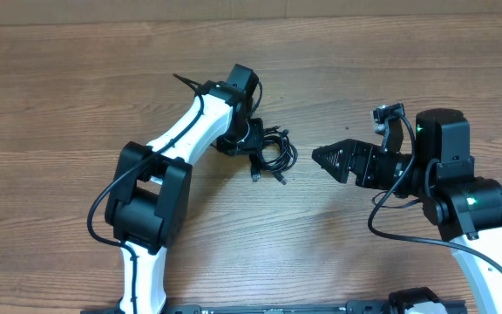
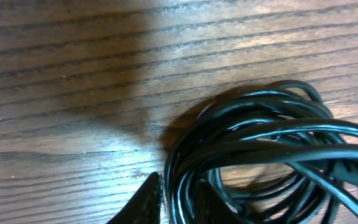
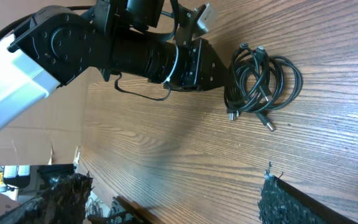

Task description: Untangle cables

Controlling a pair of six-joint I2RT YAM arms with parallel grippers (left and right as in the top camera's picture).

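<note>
Tangled cables (image 1: 271, 150): one coiled black bundle mid-table (image 1: 77, 78), plugs (image 1: 256, 177) trailing on robot's side. We place left claw (image 1: 253, 139) at bundle's left edge. Wrist view shows both fingertips, against outer loops, but we cannot tell whether a strand is gripped. We see right claw (image 1: 321, 157) spread wide, empty, near bundle's right, not touching.

Risks as we judge them:
- pull from left alone drags whole coil, nothing anchoring it
- loops cinch tighter
- plug snags in neighbouring loop
- thin strand slips free
</note>
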